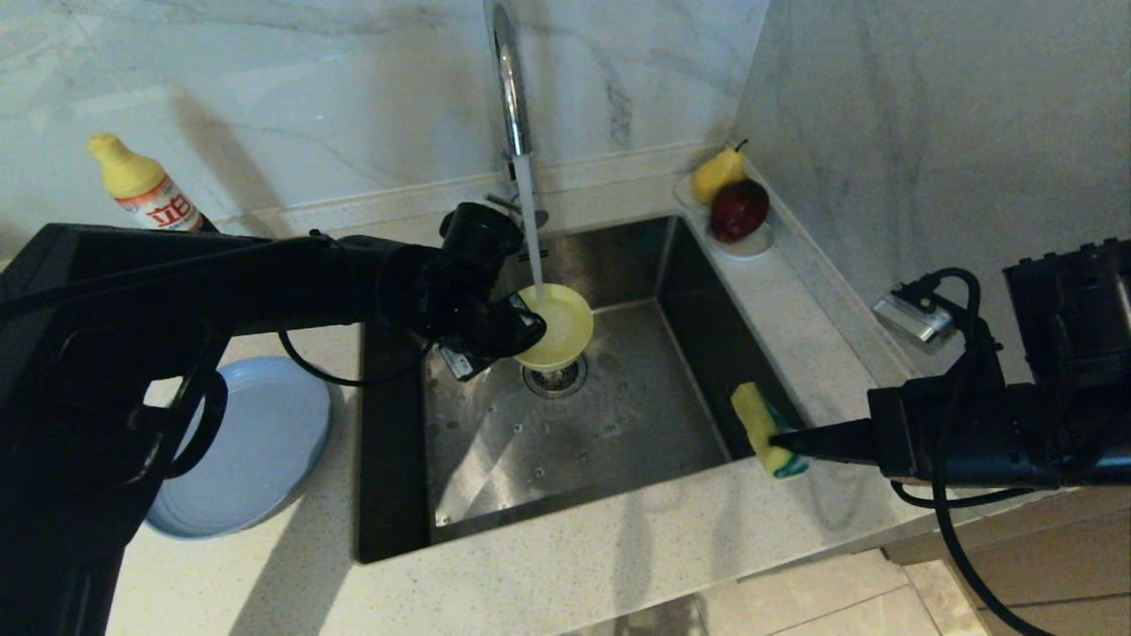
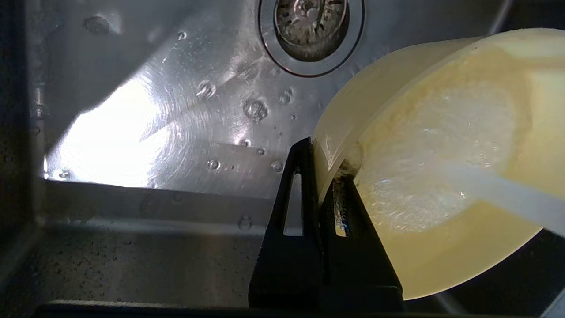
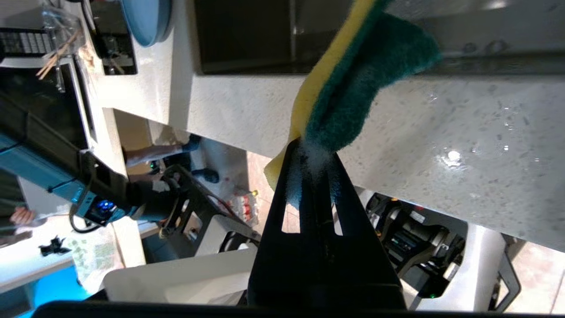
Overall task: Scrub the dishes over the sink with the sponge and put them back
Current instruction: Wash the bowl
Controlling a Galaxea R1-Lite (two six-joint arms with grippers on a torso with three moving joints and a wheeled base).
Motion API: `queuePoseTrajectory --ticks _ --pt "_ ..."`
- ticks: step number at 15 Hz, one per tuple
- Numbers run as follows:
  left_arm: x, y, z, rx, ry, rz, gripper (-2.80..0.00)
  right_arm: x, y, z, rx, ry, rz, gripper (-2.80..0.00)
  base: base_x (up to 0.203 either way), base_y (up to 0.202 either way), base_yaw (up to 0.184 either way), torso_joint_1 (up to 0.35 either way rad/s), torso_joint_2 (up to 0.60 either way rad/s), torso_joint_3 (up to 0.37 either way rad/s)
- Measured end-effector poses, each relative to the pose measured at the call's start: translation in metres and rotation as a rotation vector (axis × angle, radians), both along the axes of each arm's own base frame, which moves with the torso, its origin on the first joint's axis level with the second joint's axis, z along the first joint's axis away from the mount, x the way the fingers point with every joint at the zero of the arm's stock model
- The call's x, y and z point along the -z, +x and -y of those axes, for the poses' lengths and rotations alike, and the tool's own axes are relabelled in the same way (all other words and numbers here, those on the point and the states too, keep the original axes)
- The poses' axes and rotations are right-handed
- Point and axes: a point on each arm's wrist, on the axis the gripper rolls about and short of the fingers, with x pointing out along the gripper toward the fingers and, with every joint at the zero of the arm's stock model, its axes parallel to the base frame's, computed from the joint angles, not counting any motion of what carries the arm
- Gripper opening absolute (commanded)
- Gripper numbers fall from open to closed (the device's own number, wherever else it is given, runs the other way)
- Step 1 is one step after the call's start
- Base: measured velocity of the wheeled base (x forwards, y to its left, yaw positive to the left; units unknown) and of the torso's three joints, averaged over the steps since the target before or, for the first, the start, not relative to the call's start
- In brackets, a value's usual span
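Left tool (image 1: 521, 331) grips the yellow bowl (image 1: 558, 325) under running water in the sink (image 1: 565, 442); right tool (image 1: 782, 439) pinches the sponge (image 1: 762, 426) at its right edge

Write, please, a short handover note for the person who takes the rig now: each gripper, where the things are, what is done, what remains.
Left gripper: shut on the rim of the yellow plastic bowl, held tilted under the running chrome faucet, over the steel sink.
Right gripper: shut on the green-and-yellow sponge, at the sink's right edge, apart from the bowl.
Grey-blue round plate: on the counter, left of the sink.
Done: bowl and sponge picked up.
Left: bring sponge to bowl, scrub, put back; then the plate.
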Motion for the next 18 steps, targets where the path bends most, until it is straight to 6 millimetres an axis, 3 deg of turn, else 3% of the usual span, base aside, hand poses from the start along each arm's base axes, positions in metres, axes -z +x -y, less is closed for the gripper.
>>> queuePoseTrajectory --ticks 6,10,13,18 --pt "-0.001 -0.003 -0.005 -0.009 0.017 -0.019 -2.8 0.0 0.0 0.002 0.004 -0.001 -0.001 -2.8 0.0 0.0 0.0 0.0 0.0 0.0" --pt "-0.009 -0.007 -0.026 -0.093 0.124 -0.015 -2.8 0.001 0.001 0.001 0.005 -0.004 -0.007 -2.8 0.0 0.0 0.0 0.0 0.0 0.0" --pt "-0.031 -0.005 -0.05 -0.186 0.242 0.095 -2.8 0.001 0.003 0.001 0.005 -0.006 -0.012 -2.8 0.0 0.0 0.0 0.0 0.0 0.0" --pt "-0.076 -0.018 -0.079 -0.199 0.301 0.261 -2.8 0.008 0.008 -0.003 0.0 -0.018 -0.035 -2.8 0.0 0.0 0.0 0.0 0.0 0.0"
